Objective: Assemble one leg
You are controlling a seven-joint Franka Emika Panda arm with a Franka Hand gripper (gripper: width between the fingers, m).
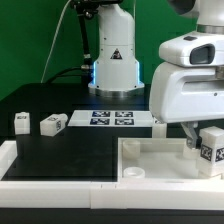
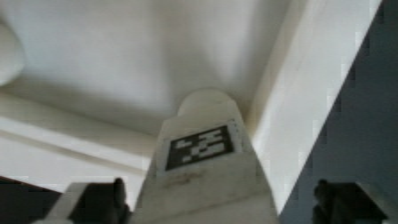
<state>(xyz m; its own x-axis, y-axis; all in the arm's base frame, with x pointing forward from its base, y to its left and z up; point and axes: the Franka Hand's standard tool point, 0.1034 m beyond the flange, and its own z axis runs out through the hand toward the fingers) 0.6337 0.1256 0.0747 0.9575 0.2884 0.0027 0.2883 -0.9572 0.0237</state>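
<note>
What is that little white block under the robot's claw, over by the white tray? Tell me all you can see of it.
It is a leg, a small stubby white block, plastic by its look, with black-and-white square tags on at least two faces. It sits between the two dark fingers of the gripper, its rounded narrower end pointing away from the wrist toward an inner corner of the white tabletop. The fingers do not clamp it; whether it touches the tabletop cannot be told.

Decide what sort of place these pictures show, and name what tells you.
Probably a robotics lab bench: a robot arm stands at a black table before a green backdrop, a marker board lies flat on the table, and small white tagged legs lie loose beside it.
</note>
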